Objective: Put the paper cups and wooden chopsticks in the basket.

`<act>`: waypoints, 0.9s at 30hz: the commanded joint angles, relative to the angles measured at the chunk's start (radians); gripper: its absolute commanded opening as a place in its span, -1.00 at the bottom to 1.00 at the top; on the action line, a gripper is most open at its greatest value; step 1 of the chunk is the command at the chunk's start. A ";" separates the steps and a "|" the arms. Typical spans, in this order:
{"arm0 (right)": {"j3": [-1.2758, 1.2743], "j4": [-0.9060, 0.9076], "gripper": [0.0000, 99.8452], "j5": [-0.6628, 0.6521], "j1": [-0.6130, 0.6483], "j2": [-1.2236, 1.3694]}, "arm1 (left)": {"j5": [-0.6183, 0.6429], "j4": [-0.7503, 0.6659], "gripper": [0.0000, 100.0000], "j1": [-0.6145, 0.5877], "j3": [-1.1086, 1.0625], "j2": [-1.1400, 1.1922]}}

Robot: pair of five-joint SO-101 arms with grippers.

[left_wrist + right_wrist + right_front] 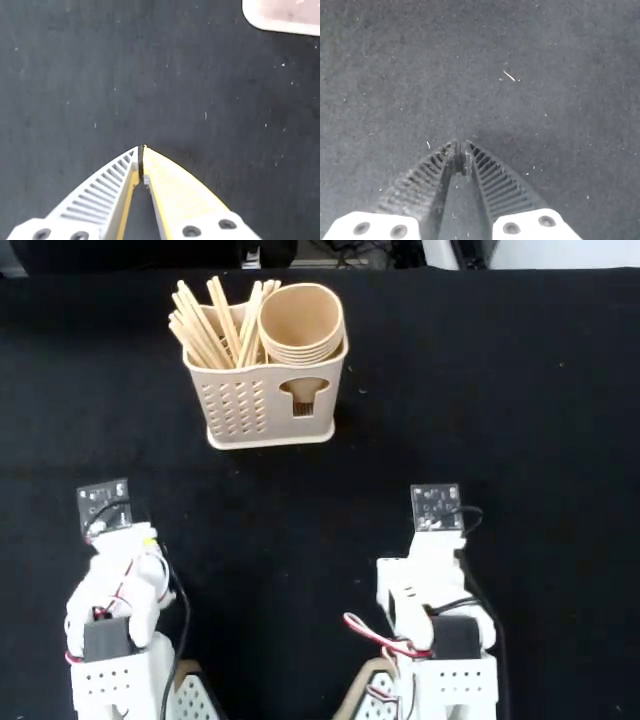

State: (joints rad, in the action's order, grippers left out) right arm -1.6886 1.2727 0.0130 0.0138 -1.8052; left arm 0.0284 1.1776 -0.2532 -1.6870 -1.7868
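Observation:
A cream perforated basket [265,405] stands at the back of the black table. Several wooden chopsticks [215,325] lean upright in its left compartment. A stack of tan paper cups [301,323] sits in its right compartment. Both arms rest folded near the front edge, far from the basket. My left gripper [141,148] is shut, its tips meeting over bare black cloth with nothing between them. My right gripper [460,146] is also shut and holds nothing, just above the cloth. A corner of the basket [285,15] shows in the left wrist view.
The black tablecloth [480,410] spreads wide on all sides of the basket. The left arm [115,590] and the right arm [435,590] sit at the front, with a gap of cloth between them.

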 commanded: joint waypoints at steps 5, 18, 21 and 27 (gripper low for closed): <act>0.002 0.005 -0.97 0.011 -0.014 -0.062 | -0.003 0.103 -0.94 -0.004 -0.010 -0.040; 0.004 0.005 -0.97 0.011 -0.028 -0.074 | -0.002 0.100 -0.94 -0.005 -0.010 -0.034; 0.004 0.005 -0.97 0.011 -0.028 -0.074 | -0.002 0.100 -0.94 -0.008 -0.010 -0.034; 0.004 0.005 -0.97 0.011 -0.028 -0.074 | -0.002 0.098 -0.94 -0.008 -0.010 -0.034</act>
State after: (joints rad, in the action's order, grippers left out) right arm -1.6886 1.2743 0.0130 0.0000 -1.8052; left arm 0.0299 1.2774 -0.2547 -1.6870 -1.8174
